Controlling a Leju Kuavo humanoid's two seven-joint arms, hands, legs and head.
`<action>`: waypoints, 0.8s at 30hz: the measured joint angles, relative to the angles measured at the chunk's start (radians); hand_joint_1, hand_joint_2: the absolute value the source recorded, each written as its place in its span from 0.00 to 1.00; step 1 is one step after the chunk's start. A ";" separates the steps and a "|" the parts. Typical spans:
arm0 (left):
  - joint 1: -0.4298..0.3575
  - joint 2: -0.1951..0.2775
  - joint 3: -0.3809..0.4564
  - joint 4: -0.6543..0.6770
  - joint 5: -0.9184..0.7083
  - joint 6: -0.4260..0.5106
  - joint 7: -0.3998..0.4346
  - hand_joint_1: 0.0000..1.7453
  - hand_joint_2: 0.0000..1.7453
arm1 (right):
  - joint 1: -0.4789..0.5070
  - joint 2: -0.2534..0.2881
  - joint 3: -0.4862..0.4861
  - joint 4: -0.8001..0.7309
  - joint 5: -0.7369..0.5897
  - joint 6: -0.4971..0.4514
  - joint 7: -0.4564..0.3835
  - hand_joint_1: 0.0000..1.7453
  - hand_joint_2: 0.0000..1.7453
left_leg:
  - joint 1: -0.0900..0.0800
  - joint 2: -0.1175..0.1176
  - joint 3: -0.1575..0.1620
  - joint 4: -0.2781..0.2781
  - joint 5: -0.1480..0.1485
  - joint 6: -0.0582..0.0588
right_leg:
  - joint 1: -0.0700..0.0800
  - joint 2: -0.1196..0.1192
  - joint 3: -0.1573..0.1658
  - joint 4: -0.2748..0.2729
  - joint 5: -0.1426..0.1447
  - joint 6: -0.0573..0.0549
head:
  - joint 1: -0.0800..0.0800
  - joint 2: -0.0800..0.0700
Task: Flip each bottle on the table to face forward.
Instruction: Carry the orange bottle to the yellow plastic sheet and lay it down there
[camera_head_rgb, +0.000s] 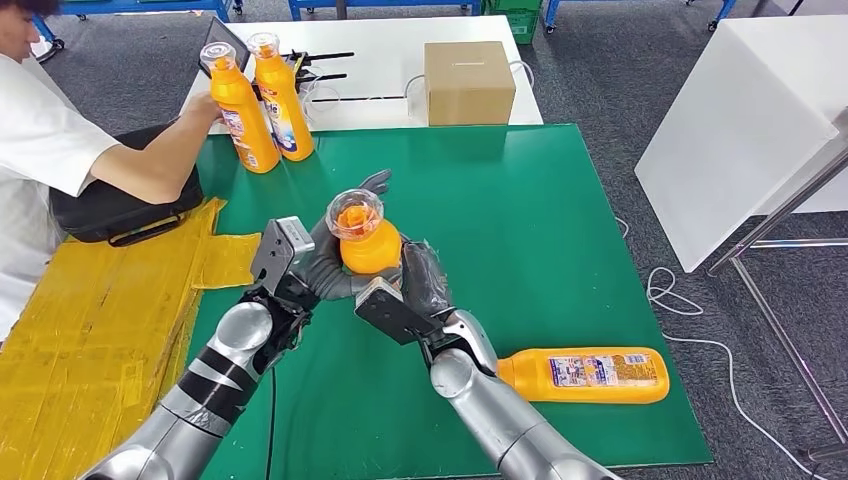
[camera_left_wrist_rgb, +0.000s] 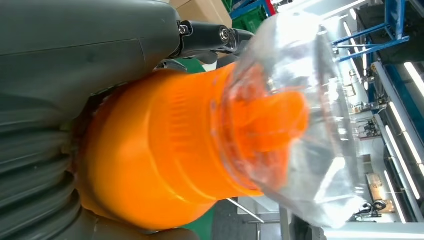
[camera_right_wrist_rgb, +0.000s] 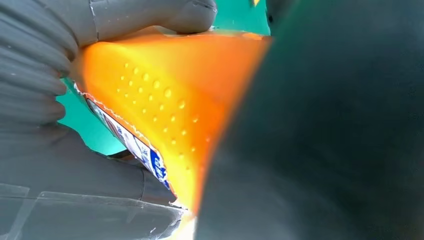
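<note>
An orange bottle with a clear cap is held upright above the green mat, its cap towards me. My left hand grips its shoulder from the left; in the left wrist view the bottle sits against the hand. My right hand grips its lower body from the right; the right wrist view shows the dimpled side and label edge of the bottle between the hand's fingers. A second orange bottle lies on its side at the mat's near right. Two more bottles stand at the far left.
A person in white sits at the far left, one hand on the nearer standing bottle. A cardboard box rests on the white table behind the mat. Yellow taped sheeting covers the left side. A white table stands at the right.
</note>
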 joint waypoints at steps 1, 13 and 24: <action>0.002 -0.001 0.000 0.001 0.001 -0.001 0.000 0.00 1.00 | -0.001 -0.001 -0.001 -0.003 0.005 -0.007 0.000 1.00 1.00 | 0.000 0.000 0.000 0.000 0.000 0.000 | 0.000 0.000 0.000 0.000 0.000 0.000 | 0.000 0.000; 0.016 -0.009 -0.001 0.001 0.001 -0.002 -0.003 0.00 1.00 | 0.007 -0.018 -0.019 -0.045 0.017 -0.042 0.007 1.00 1.00 | 0.000 0.000 0.000 0.000 0.000 0.000 | 0.000 0.000 0.000 0.000 0.000 0.000 | 0.000 0.000; 0.026 -0.013 0.004 -0.002 0.026 -0.010 -0.006 0.00 1.00 | 0.022 -0.020 -0.018 -0.069 0.047 -0.023 0.039 1.00 1.00 | 0.000 0.000 0.000 0.000 0.000 0.000 | 0.000 0.000 0.000 0.000 0.000 0.000 | 0.000 0.000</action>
